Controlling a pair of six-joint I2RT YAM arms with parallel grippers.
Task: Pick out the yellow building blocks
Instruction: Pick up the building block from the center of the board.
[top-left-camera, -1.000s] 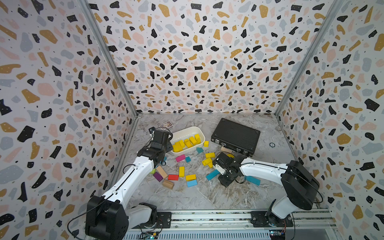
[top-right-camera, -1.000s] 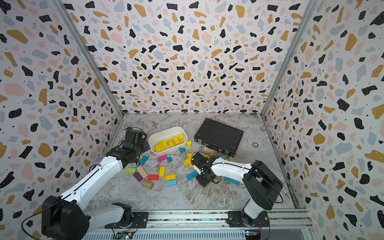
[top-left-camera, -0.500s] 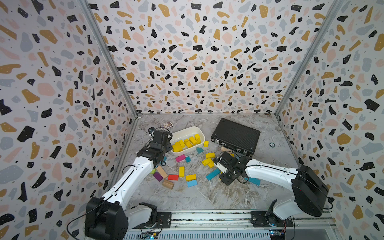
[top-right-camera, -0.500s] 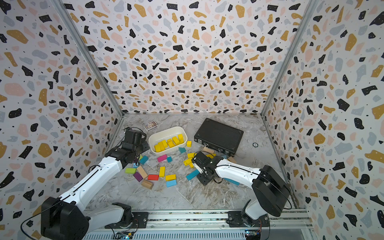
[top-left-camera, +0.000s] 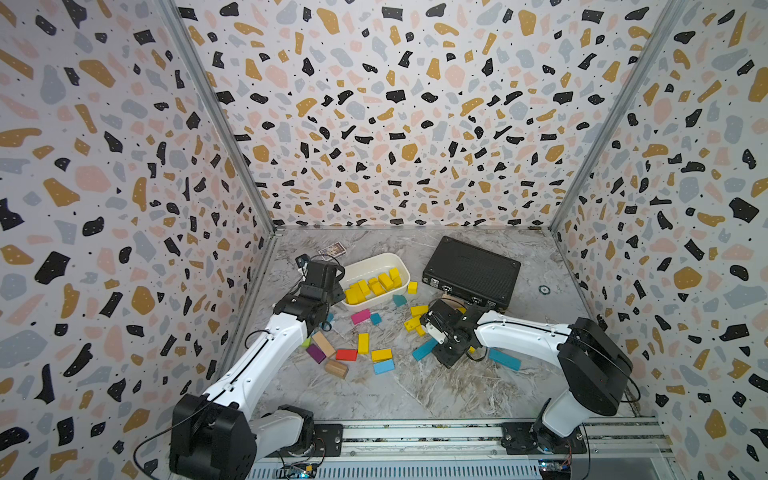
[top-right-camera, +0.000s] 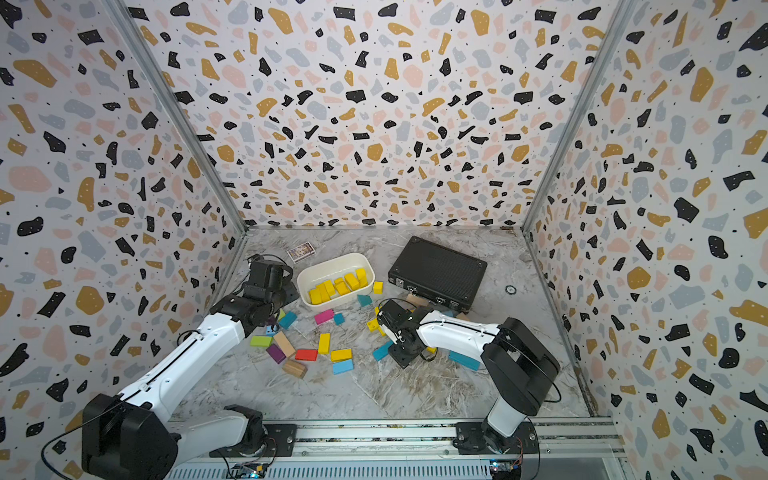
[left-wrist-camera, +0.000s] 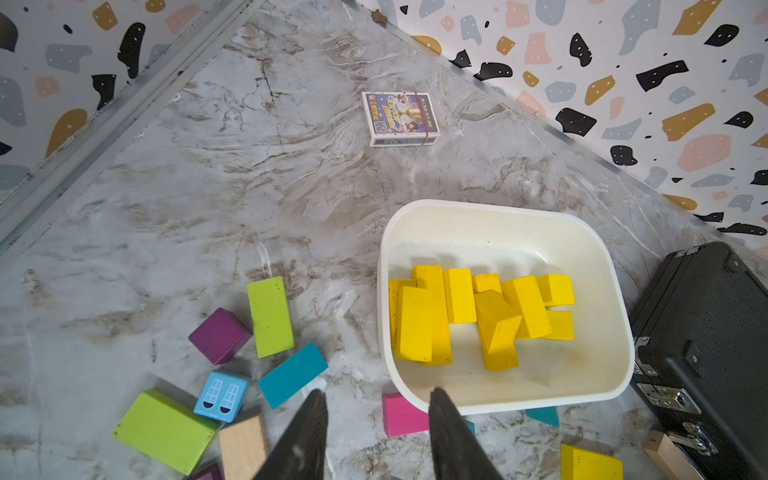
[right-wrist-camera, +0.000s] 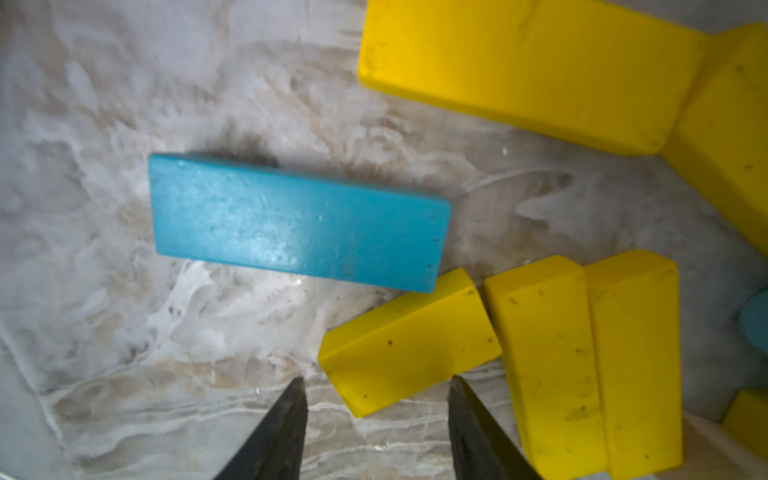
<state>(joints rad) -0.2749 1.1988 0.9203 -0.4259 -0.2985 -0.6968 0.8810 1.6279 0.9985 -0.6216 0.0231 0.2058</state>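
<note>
The right pincer (right-wrist-camera: 376, 380) is spreading wider, empty, with a yellow building block (right-wrist-camera: 409, 343) just at its tips; a grasp is probably coming. The left pincer (left-wrist-camera: 376, 392) is hanging released.

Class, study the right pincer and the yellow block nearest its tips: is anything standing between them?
Nothing visible does. The right pincer is open, the yellow block directly ahead of its tips; the teal bar lies beside that block, outside the path.
</note>
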